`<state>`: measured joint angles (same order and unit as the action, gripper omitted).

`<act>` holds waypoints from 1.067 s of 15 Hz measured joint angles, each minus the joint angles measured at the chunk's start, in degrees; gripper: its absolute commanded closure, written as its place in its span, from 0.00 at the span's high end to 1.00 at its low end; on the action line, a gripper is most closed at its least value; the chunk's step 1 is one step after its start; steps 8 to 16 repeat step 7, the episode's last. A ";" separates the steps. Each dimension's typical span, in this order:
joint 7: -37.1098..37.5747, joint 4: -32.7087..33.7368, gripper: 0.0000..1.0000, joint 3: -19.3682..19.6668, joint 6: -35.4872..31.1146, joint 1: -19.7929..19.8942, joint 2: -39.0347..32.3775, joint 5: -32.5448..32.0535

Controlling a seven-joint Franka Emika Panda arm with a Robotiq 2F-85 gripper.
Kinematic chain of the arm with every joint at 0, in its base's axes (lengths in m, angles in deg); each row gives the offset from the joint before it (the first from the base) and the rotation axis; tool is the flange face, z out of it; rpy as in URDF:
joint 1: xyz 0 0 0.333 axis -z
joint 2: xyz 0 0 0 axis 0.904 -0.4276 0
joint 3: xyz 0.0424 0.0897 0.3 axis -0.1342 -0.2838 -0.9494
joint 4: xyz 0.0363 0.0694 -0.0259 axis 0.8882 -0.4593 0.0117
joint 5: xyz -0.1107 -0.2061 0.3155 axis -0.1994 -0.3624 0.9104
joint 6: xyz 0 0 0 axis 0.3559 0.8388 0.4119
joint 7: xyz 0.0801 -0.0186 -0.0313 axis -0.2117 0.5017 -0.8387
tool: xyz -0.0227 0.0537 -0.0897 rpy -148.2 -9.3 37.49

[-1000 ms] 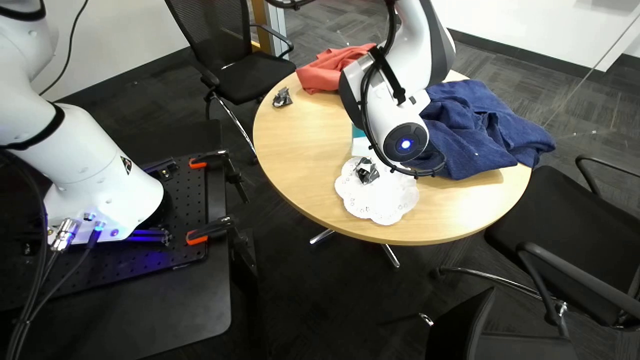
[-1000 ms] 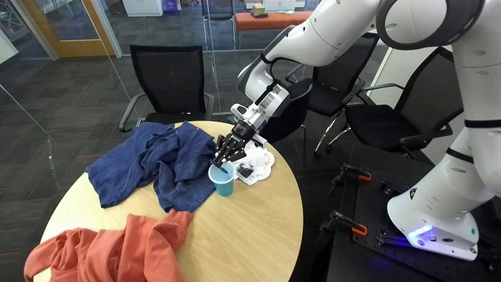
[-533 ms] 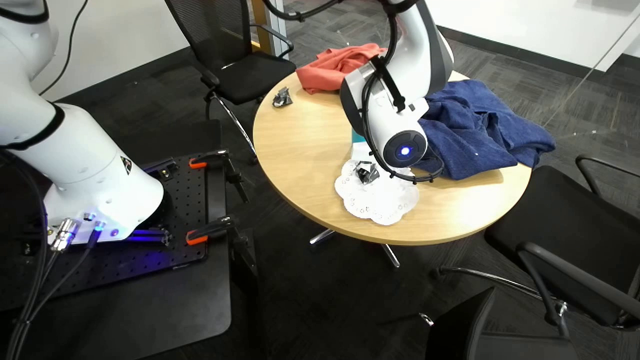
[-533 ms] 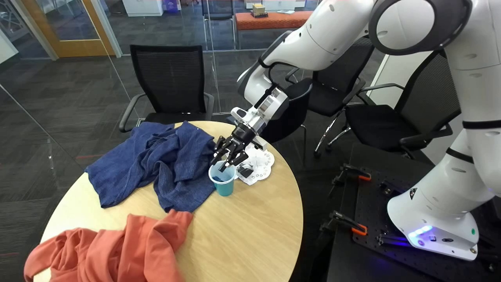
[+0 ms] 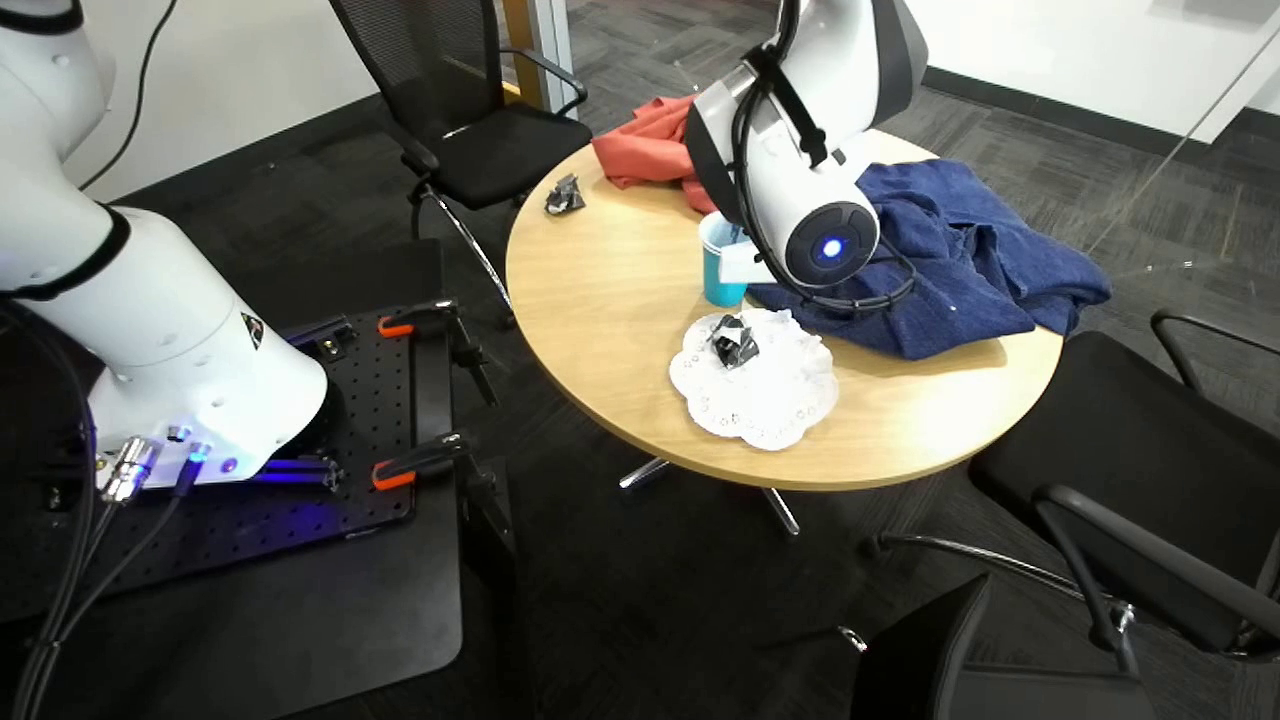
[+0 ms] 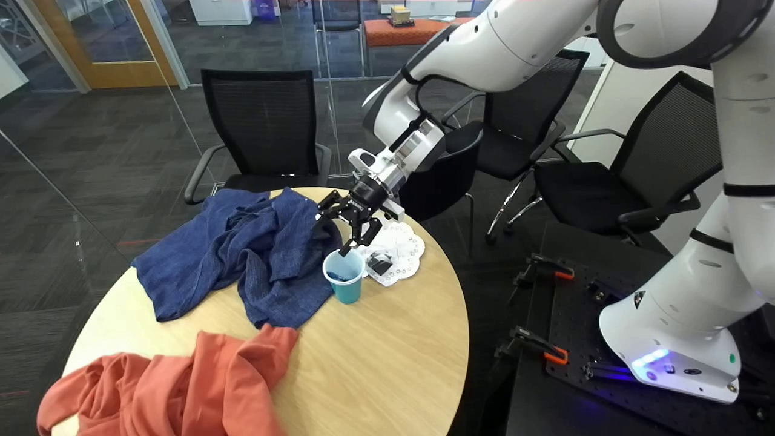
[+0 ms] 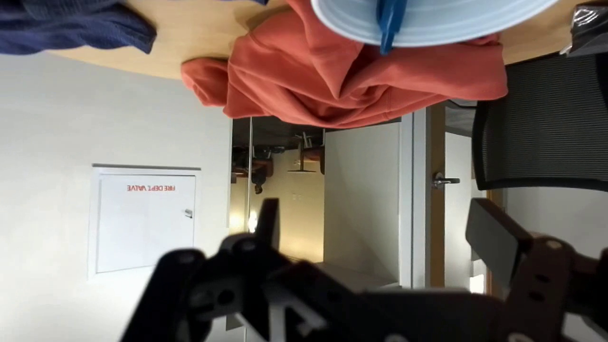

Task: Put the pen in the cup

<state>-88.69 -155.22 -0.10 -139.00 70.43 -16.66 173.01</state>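
Observation:
The teal cup (image 6: 347, 292) with its pale rim stands upright on the round table and shows in both exterior views. Inside it lies the dark blue pen (image 6: 336, 277), low against the wall in that exterior view. From the wrist view the pen (image 7: 391, 21) leans in the cup (image 7: 456, 26), its tip near the rim. My gripper (image 6: 331, 240) is just above and behind the cup, tilted, with its jaws spread wide. Nothing is between the fingers (image 7: 494, 237) in the wrist view. In an exterior view the arm's wrist hides the gripper.
A dark blue cloth (image 6: 242, 254) lies beside the cup, and an orange-red cloth (image 6: 175, 387) lies farther along the table. A white doily (image 5: 765, 400) with a dark crumpled wrapper (image 5: 733, 342) is close by. Another wrapper (image 5: 565, 195) sits near the table edge.
The gripper has gone from shut on the pen to wide open. The pen has dropped into the cup, and the gripper has drawn up and back from the rim.

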 measured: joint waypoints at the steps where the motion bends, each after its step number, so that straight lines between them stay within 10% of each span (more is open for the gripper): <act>1: -0.31 -0.40 1.00 0.00 0.48 -0.13 1.14 -0.03; 16: -0.43 -3.16 1.00 0.01 2.64 -0.39 6.85 -1.11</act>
